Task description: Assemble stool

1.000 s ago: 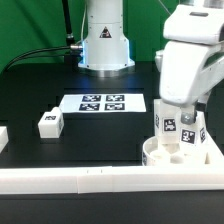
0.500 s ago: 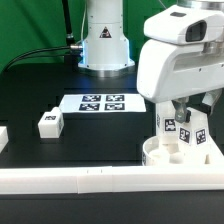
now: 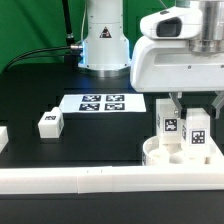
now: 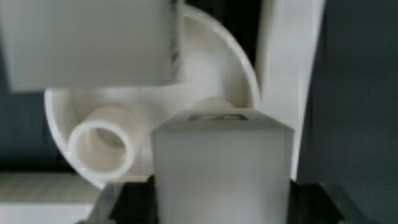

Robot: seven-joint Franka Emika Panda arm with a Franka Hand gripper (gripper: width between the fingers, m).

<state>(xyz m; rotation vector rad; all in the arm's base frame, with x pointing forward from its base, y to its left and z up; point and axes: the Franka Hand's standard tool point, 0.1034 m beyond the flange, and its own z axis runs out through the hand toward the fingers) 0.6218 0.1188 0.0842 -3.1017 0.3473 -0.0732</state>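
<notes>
- White plastic seat (image 3: pixel 165 158) lies flat at the exterior view's lower right, tucked against the border rail (image 3: pixel 70 180). One open socket (image 4: pixel 107 145) shows in the wrist view.
- Two legs stand upright on the seat: the held leg (image 3: pixel 197 128) on the exterior view's right, and the second leg (image 3: pixel 168 127) just beside it.
- Gripper (image 3: pixel 197 106) hangs directly over the held leg. The jaws are partly closed and appear clamped on its flanks near the top; in the wrist view the leg fills the gap between them.
- Third leg (image 3: pixel 48 122) lies loose on the table (image 3: pixel 30 90), well apart from the seat, near the marker board (image 3: pixel 100 103).
- Judgement: the step in hand is seating the held leg in its socket. Two of three legs are on the seat.
- Recommendation: keep the leg vertical and drive it straight along its own axis, with any turning about that axis only.
- Recommendation: let the rail brace the seat against creeping, and keep the hand clear of the second leg.
- Caution: the joint at the leg's base is hidden, so flush seating cannot be confirmed. Release only once it is.
</notes>
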